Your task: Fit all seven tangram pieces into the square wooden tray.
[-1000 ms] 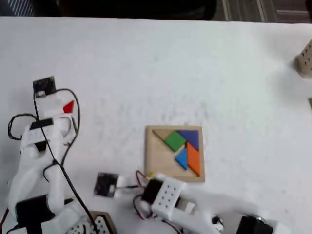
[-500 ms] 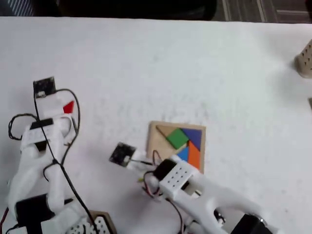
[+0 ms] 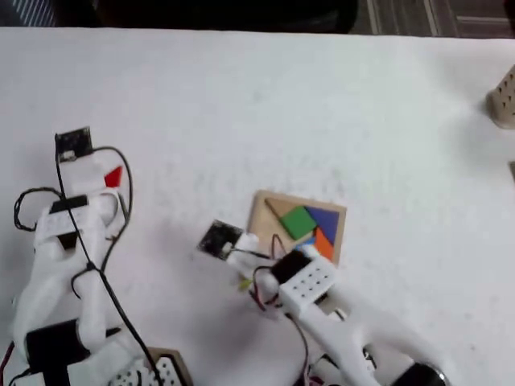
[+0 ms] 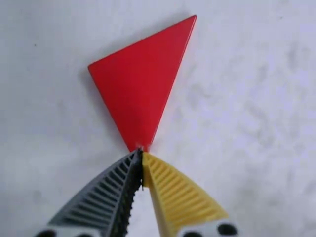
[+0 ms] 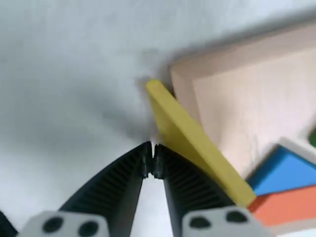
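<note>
Over the last second the right arm has swung in against the near left corner of the square wooden tray. The tray has slid away from the robot across the white table and turned a little. The right gripper now sits just outside that corner, its dark fingers all but closed with nothing between them.

A thin yellow flat piece lies just beside the gripper. It is tilted, propped across the tray's rim, with one end outside the corner and the other reaching in towards the light blue piece. Its outline is seen too edge-on to tell.

Inside the tray the green square, the dark blue piece and the orange piece have ridden along without shifting among themselves.

Well apart from the tray, off beyond its left side, the left gripper has not moved. Its fingers are closed, tips meeting at one corner of the flat red triangle. Whether they pinch that corner I cannot tell.

So the push seems to have moved the tray more than the yellow piece, which probably still needs nudging flat. The red triangle is yet to be brought over.
</note>
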You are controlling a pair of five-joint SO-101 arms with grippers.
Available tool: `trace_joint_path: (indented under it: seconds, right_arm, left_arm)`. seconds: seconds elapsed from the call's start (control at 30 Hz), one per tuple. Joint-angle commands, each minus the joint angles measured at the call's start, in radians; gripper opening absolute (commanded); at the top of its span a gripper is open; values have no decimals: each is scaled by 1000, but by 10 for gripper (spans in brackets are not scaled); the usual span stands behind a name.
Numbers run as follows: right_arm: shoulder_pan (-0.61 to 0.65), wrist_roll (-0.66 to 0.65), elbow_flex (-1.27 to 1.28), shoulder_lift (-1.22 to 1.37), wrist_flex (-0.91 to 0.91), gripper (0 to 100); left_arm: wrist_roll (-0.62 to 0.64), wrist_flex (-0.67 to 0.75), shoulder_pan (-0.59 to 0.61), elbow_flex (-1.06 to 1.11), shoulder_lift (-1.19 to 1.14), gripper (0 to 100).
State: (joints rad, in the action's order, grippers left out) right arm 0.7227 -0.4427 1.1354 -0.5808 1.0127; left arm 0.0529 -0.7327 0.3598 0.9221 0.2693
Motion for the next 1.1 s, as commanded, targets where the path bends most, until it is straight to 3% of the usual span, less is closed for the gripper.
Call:
trace_joint_path:
  seconds: [0.0, 0.5, 0.57, 0.67, 0.87, 1.07]
  right_arm:
    - [-90, -25, -25, -134, 16, 18]
    - [-179, -28, -5, -274, 77, 18]
    - [-203, -86, -3, -274, 107, 18]
    - [-131, -212, 37, -265, 156, 18]
    - [-31, -212, 61, -265, 130, 18]
    - [-54, -158, 75, -263, 88, 18]
  left_arm:
    - [3, 15, 8, -44, 2, 23]
    - [2, 17, 5, -29, 8, 23]
    - [2, 20, 5, -29, 8, 23]
    - [2, 23, 5, -29, 8, 23]
    - [2, 23, 5, -29, 8, 23]
    - [2, 23, 5, -29, 8, 23]
